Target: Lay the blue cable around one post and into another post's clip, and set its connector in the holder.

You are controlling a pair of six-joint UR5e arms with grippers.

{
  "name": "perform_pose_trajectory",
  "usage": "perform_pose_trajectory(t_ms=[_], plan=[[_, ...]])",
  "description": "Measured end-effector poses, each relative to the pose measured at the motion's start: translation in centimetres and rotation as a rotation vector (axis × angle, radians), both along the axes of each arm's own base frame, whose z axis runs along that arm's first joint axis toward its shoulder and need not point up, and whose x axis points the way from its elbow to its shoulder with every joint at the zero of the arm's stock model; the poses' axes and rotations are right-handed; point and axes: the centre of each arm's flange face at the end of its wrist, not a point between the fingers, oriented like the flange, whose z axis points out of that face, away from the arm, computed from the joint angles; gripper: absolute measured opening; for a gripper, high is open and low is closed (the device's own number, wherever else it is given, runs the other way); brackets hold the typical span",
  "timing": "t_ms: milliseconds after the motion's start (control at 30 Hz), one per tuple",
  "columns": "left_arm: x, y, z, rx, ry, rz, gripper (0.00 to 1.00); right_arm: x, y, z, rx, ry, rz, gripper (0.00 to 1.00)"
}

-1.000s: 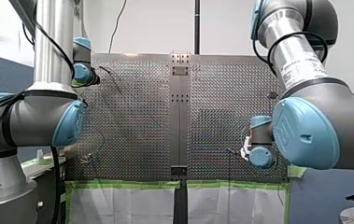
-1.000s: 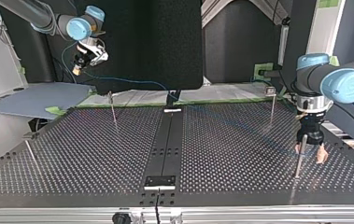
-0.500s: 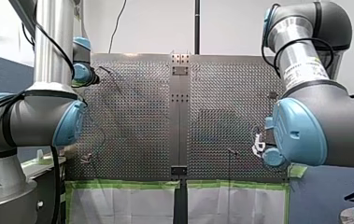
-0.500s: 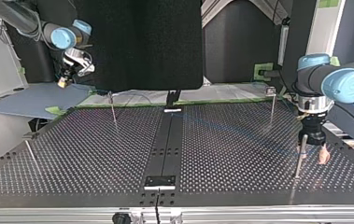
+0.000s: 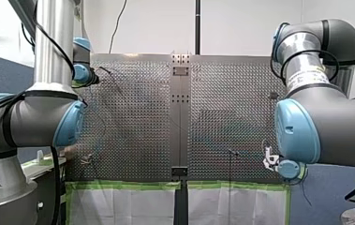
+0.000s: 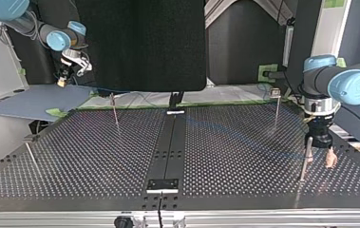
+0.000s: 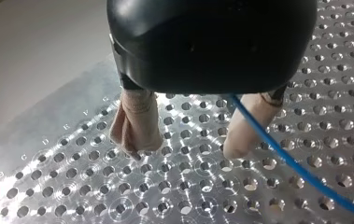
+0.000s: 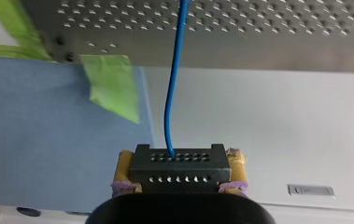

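Top view, left to right. My right gripper (image 6: 63, 78) hangs off the table (image 6: 97, 156), past its far-left corner, above a grey-blue sheet (image 6: 30, 102), with free air all round it. In its wrist view the yellow pads (image 8: 124, 163) clamp the black connector (image 8: 179, 169) from both sides. The blue cable (image 8: 173, 93) leaves the connector and runs straight to the table edge, beside a flap of green tape (image 8: 111, 86).

Next comes the near-left post (image 6: 30, 154) by the left edge, then the far-left post (image 6: 115, 109) close to the far edge. I cannot tell if the cable touches it. Bare perforated plate runs from there to the dark centre strip (image 6: 168, 152), plenty of room.

The cable shows as a faint blue line crossing the right half. The far-right post (image 6: 276, 107) stands clear. My left gripper (image 6: 319, 154) sits low near the right edge, just beside the near-right post (image 6: 305, 161), tight there. Its jaws are wide apart and the beige pads (image 7: 137, 123) grip nothing; the cable passes along one pad.
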Motion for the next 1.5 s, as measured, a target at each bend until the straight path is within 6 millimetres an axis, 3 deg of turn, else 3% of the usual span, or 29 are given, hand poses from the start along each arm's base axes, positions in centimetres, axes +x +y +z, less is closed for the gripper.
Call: perform_pose_trajectory(t_ms=[100, 267, 600, 1100, 1500], plan=[[0.0, 0.0, 0.0, 0.000, 0.000, 0.000, 1.00, 0.3, 0.6, -1.5, 0.029, 0.024, 0.031, 0.00], [0.0, 0.0, 0.0, 0.002, 0.002, 0.000, 1.00, 0.9, 0.7, -2.3, 0.042, 0.061, 0.084, 0.00], [0.0, -0.1, 0.0, 0.003, 0.002, -0.001, 1.00, 3.2, -1.2, -1.5, 0.045, 0.083, 0.206, 0.00], [0.0, -0.2, -0.1, 0.004, 0.005, -0.002, 1.00, 7.6, -1.7, -0.6, 0.019, 0.018, 0.386, 0.00], [-0.1, 0.0, -0.1, 0.001, 0.006, 0.007, 1.00, 8.1, -1.9, -0.4, 0.007, -0.030, 0.478, 0.00]])
